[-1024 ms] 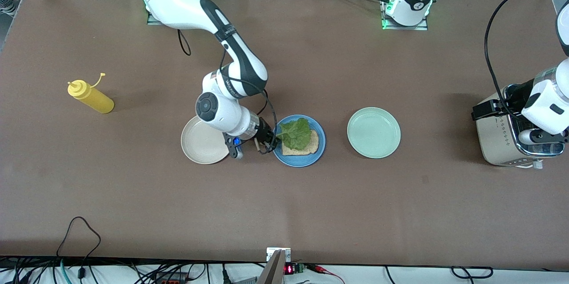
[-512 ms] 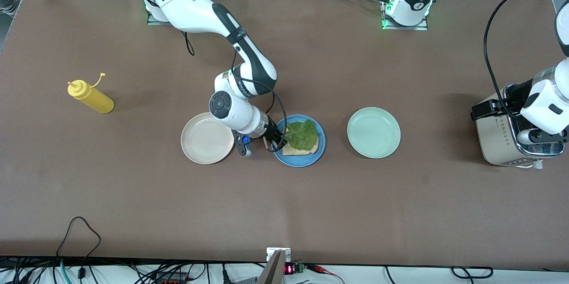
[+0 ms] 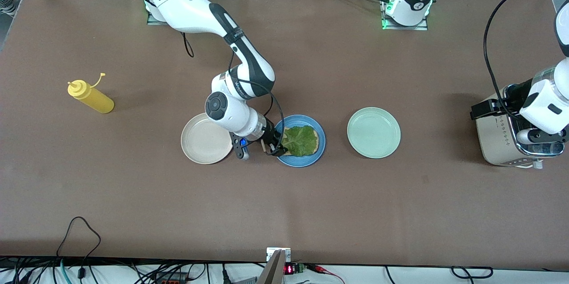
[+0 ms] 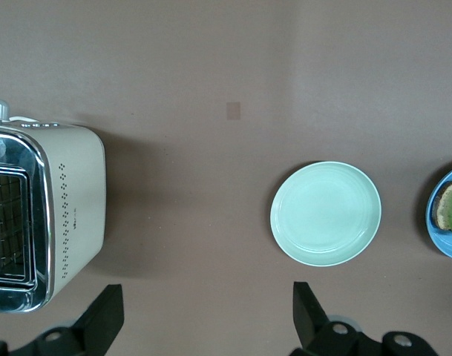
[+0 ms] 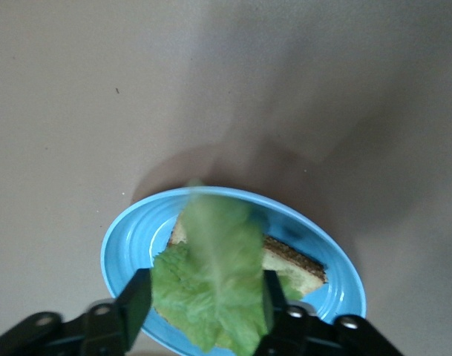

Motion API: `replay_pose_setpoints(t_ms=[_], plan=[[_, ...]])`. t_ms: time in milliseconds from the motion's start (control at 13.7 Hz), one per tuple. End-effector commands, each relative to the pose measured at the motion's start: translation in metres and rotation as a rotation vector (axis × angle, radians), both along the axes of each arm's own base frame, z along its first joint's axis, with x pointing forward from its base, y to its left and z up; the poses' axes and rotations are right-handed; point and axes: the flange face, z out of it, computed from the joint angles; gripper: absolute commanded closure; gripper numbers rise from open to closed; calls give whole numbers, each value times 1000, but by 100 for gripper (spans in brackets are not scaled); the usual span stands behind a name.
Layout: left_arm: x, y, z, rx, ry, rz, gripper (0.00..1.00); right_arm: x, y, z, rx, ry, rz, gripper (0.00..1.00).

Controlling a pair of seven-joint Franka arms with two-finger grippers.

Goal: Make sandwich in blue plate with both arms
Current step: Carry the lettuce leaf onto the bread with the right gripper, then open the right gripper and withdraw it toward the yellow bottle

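Note:
The blue plate [image 3: 300, 160] [image 5: 129, 245] lies mid-table between two other plates. One slice of toasted bread [image 3: 316, 141] [image 5: 292, 263] rests on it, with a crinkled green lettuce leaf [image 3: 300, 140] [image 5: 218, 282] spread over the slice. My right gripper [image 3: 272, 146] [image 5: 202, 297] sits low at the plate's rim toward the right arm's end. It is open, its fingers standing either side of the leaf's edge. My left gripper [image 3: 540, 138] [image 4: 207, 322] hangs open and empty over the toaster [image 3: 502, 137] [image 4: 40, 208], and that arm waits.
A pale mint-green plate [image 3: 374, 132] [image 4: 326, 213] lies between the blue plate and the toaster. A cream-white plate [image 3: 205, 138] lies beside the right gripper. A yellow squeeze bottle [image 3: 91, 97] lies toward the right arm's end.
The right gripper has opened and the lettuce has dropped flat onto the bread slice. The right arm shifted slightly over the plate's rim. The left arm has not moved.

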Motion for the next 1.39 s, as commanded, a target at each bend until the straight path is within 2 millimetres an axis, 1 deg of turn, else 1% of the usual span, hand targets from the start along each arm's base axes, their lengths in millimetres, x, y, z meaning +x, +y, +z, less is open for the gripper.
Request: replay_pose_setpoints(t_ms=[0,146,219,292,366,439,512,658,804,877,1024,1316], plan=[[-9,-2,4,-19,9,-14,0,4,-2,22,-3,14,27,0],[-10,-2,4,-19,13,-14,0,16,-24,28,-19,47,32,0],[-10,-2,4,-19,16,-14,0,22,-36,53,-19,36,73,0],[-10,-2,3,-19,17,-14,0,28,-51,67,-31,35,118,0],[-10,-2,3,-19,16,-14,0,35,-69,85,-31,29,146,0],[-9,-2,3,-19,14,-14,0,41,-88,96,-28,45,157,0],[-10,-2,4,-19,14,-14,0,47,-112,112,-22,69,171,0],[-10,-2,3,-19,16,-14,0,54,-154,143,-8,79,255,0],[-10,-1,3,-19,16,-13,0,58,-207,167,9,85,352,0],[-10,-2,3,-19,16,-16,0,58,-231,177,9,84,411,0],[-10,-2,3,-19,16,-14,0,54,-266,191,-20,81,537,0],[-9,-6,5,-19,8,-22,0,43,-345,209,-47,80,775,0]])
